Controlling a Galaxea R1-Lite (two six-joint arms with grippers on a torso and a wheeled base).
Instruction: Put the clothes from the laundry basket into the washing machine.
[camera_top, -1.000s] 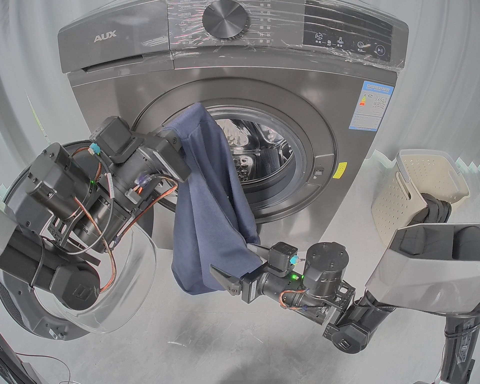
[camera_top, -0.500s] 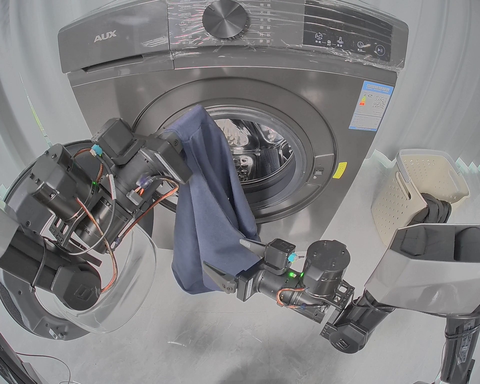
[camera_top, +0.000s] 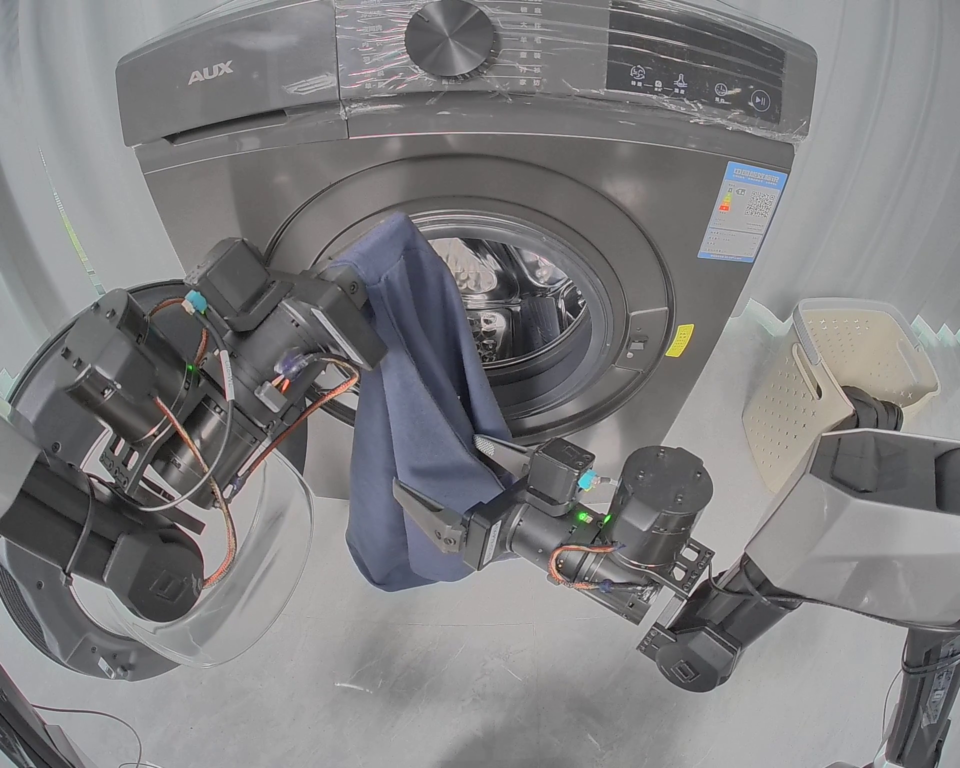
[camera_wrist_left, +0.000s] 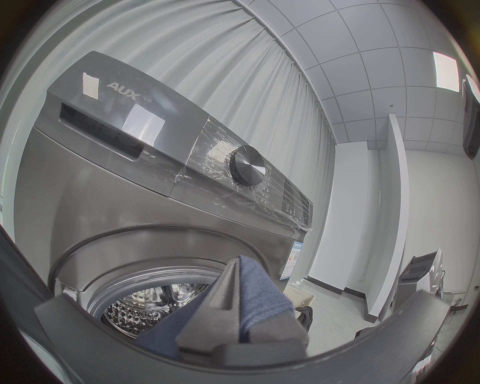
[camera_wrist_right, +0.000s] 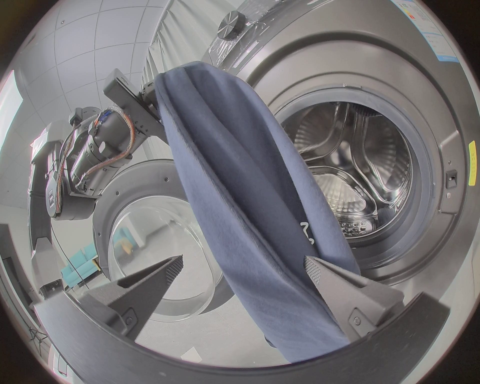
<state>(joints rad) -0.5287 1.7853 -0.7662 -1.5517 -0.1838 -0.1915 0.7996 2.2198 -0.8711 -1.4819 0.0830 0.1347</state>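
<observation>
the left gripper (camera_top: 362, 275) was clamped on the top of the blue garment (camera_top: 420, 400), holding it up just in front of the left side of the washing machine's (camera_top: 560, 190) open drum (camera_top: 530, 310) so the cloth hung free. the right gripper (camera_top: 440, 465) was spread wide, one finger either side of the cloth's lower part, likely placed to gather the dangling end and feed it in. the laundry basket (camera_top: 850, 350) sat well apart at the far right.
</observation>
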